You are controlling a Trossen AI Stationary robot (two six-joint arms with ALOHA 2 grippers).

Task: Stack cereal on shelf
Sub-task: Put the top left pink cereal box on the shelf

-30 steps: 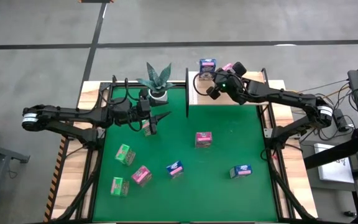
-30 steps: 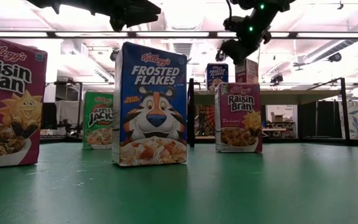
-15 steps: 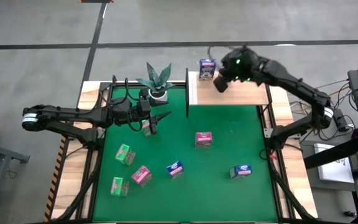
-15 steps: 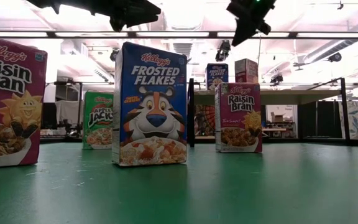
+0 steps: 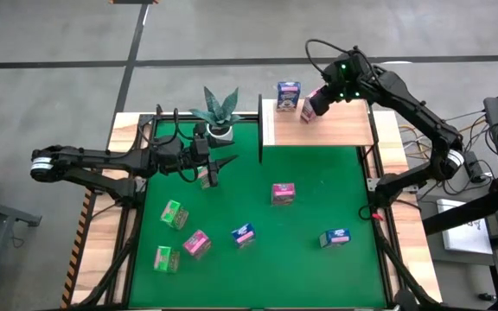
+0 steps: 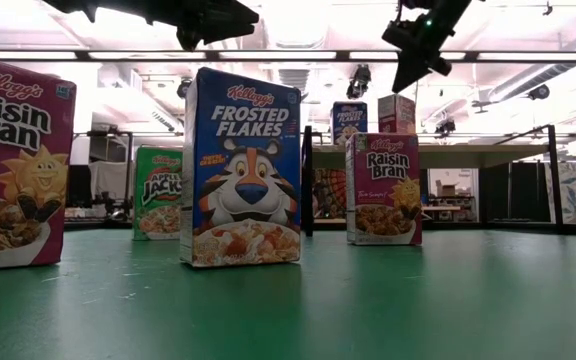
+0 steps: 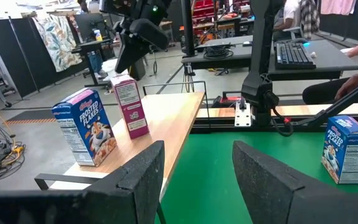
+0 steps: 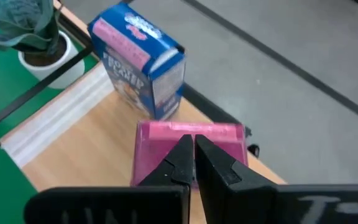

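1. Two cereal boxes stand on the shelf [image 5: 344, 130] at the far right corner of the bench [image 5: 258, 276]: a blue box [image 5: 289, 93] at the shelf's far edge and a pink box [image 5: 308, 111] just beside it.
2. Above the pink box hangs the right hand [image 5: 318, 101]; the right wrist view shows its fingers [image 8: 180, 163] drawn together with only a thin slit between them, holding nothing, their tips over the box's top.
3. In the low view the right hand [image 6: 408, 72] hangs clear above the shelf's boxes.
4. Seven more boxes sit on the green mat, well apart from the shelf.
5. These are a pink box mid-mat [image 5: 283, 193], a blue one [image 5: 243, 234] nearer the front, another blue one [image 5: 335, 237] toward the right, a pink one [image 5: 197, 244], and two green ones [image 5: 174, 213] [image 5: 166, 258] on the left.
6. The seventh, a green box [image 5: 205, 177], sits directly under the left hand [image 5: 214, 172], which is held over the mat near a potted plant [image 5: 218, 112].
7. The left wrist view shows the left hand's fingers [image 7: 272, 180] spread apart and empty, facing the shelf.
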